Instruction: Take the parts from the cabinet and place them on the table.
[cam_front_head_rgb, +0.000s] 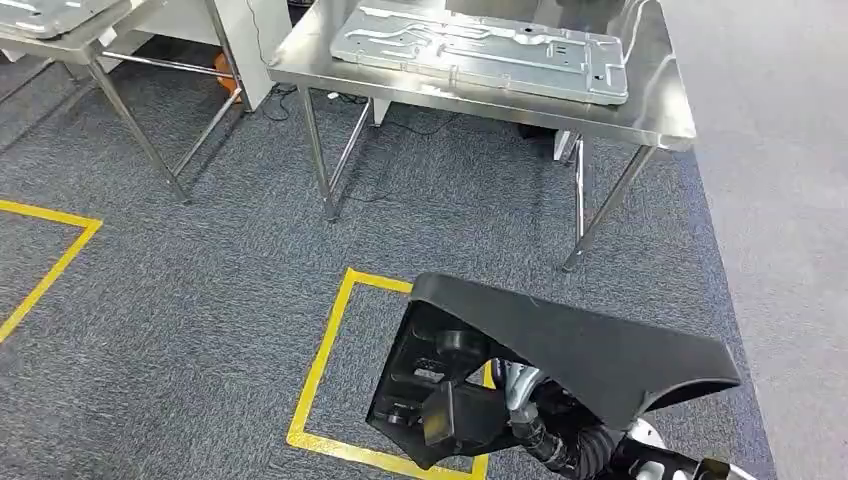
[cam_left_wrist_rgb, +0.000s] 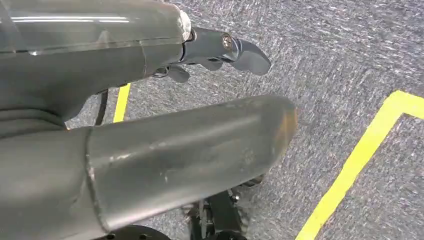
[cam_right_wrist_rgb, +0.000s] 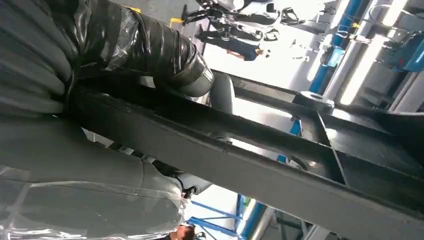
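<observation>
Fingers of the right hand (cam_right_wrist_rgb: 125, 55) clamp a black angular part (cam_front_head_rgb: 590, 350) with a ribbed underside; left hand (cam_left_wrist_rgb: 220, 50) holds nothing, fingers apart. Steel table (cam_front_head_rgb: 660, 115) carries a grey metal panel (cam_front_head_rgb: 480, 50).

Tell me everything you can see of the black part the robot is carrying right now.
The black part is a large moulded piece, matte, plastic by the look of it. In the head view it has a broad sloping top panel with a curved lip at one end and a boxy, ribbed underside with recesses. It is held off the floor, tilted, above the yellow tape square on the carpet, short of the steel table. In the right wrist view the right hand grips its edge, its ribs running across the picture.
</observation>
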